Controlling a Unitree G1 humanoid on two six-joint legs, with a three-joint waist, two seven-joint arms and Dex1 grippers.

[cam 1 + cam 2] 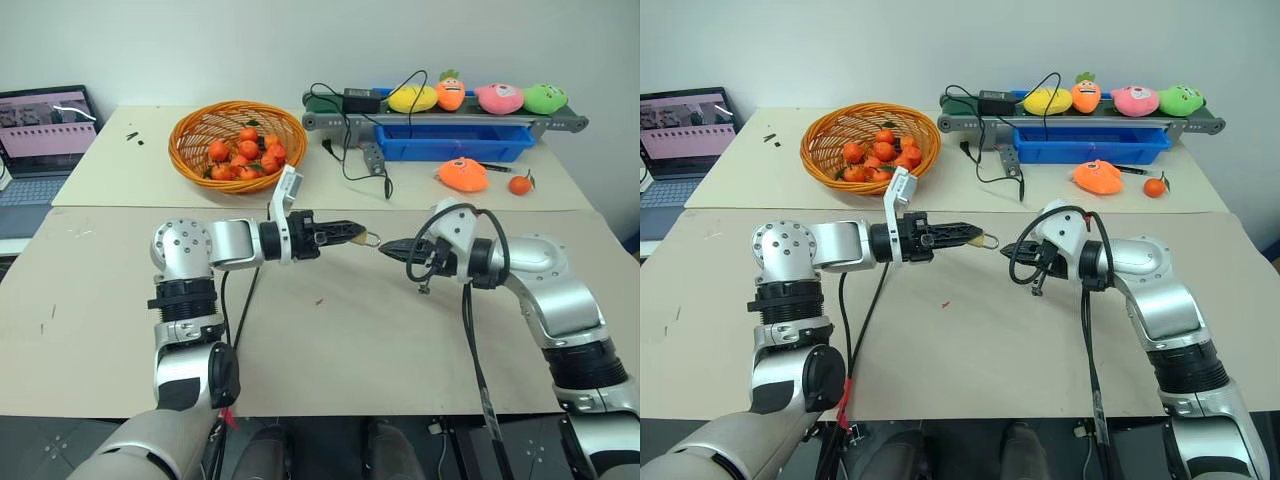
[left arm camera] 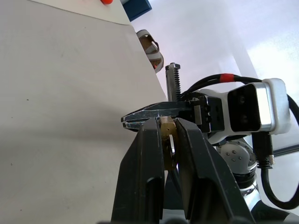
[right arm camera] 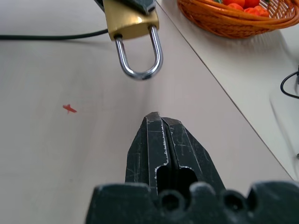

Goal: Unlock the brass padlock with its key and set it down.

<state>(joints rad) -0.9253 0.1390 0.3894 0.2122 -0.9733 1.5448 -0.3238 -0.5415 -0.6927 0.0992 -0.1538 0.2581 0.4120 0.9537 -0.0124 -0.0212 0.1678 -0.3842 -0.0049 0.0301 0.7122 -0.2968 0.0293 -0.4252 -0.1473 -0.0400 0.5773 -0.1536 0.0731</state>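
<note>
Left eye view shows the left gripper (image 1: 352, 236) held out flat above the table (image 1: 330, 340), pointing toward the robot's right side. Its two black fingers pinch the brass padlock (image 1: 366, 238) by its gold body. That keeps the little lock up in the air, off the table, so the other arm can get at it.

Right wrist view shows the lock up close. The silver shackle (image 3: 139, 57) sticks out from the gold body toward the right gripper (image 3: 155, 117), and both of its legs go into the body. So the lock looks closed to me.

The right gripper sits just beside the shackle, tip to tip with the left one, with a small gap between them. Its fingers are pressed together, and I see nothing between them. I cannot find a key in any view. The keyhole end is hidden by the left fingers.

Farther back on the table are a basket (image 1: 192, 133) of oranges (image 1: 243, 153), a blue tray (image 1: 455, 149) and some soft toys (image 1: 478, 97). They are well apart from the lock, so nothing is in the way of the two arms.

I think the unlocking is not done yet.
</note>
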